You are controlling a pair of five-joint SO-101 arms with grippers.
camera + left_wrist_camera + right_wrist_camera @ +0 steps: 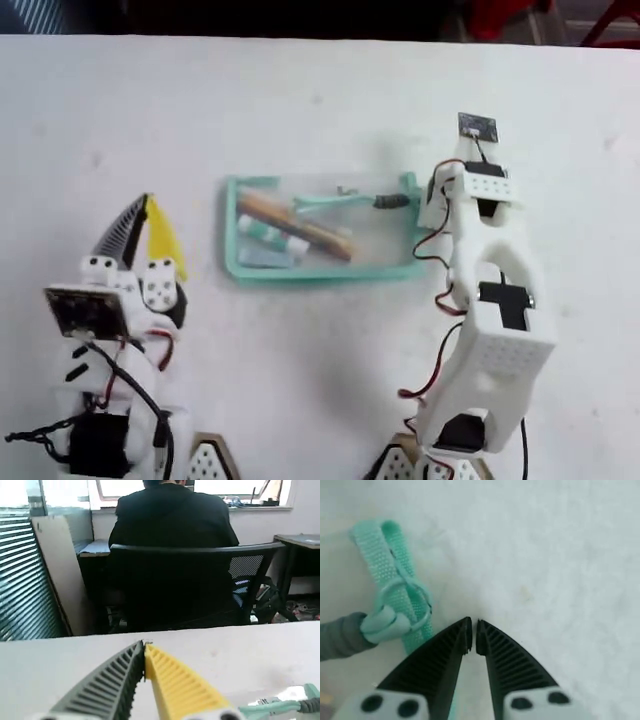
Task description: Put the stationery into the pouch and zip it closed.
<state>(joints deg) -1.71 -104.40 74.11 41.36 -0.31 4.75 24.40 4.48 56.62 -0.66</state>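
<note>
Lying just beside right pincer point(473, 630) (tips almost touching), pouch point(231, 235), zip-pull point(384, 622) end nearest.

White table point(300, 100); clear mint-edged pouch point(390, 250) lying flat.

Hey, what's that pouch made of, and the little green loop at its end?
The pouch looks like soft clear plastic, slightly frosted: the stationery shows through its wall, inside mint-green trim. The loop looks like woven fabric webbing, matte, with a ribbed weave visible; which fibre, I can't tell.
</note>
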